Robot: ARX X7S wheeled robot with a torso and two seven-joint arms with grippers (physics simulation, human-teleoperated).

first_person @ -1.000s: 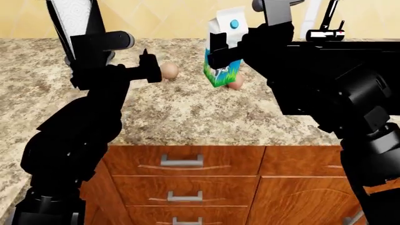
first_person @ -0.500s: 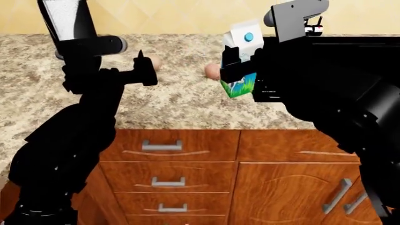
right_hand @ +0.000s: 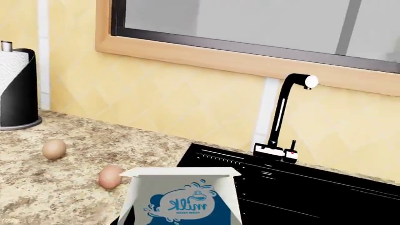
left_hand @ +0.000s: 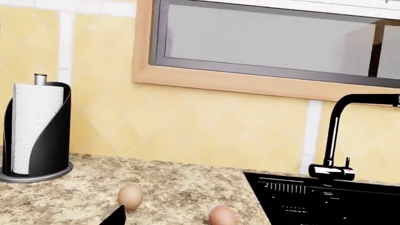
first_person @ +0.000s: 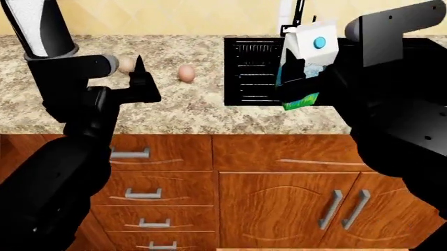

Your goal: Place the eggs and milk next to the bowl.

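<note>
**Q:** What does the left wrist view show?

**A:** Two eggs (left_hand: 130,196) (left_hand: 222,216) lie on the counter (left_hand: 181,187) along the bottom edge, a paper towel roll (left_hand: 34,131) at left, sink (left_hand: 325,199) and tap (left_hand: 340,136) at right. Only a dark tip of the left gripper (left_hand: 115,218) shows; I cannot tell its opening.

**Q:** And the head view?

**A:** The right gripper (first_person: 302,83) clamps the milk (first_person: 307,63), lifted over the sink at upper right. The eggs sit upper left. No bowl appears.

**Q:** The right wrist view?

**A:** The carton fills the bottom centre, eggs left of it.

**Q:** How should they handle?

**A:** The carton looks stiff and light, best gripped across its flat sides; the eggs look smooth, fragile, likely to roll, so pinch across the middle.
</note>
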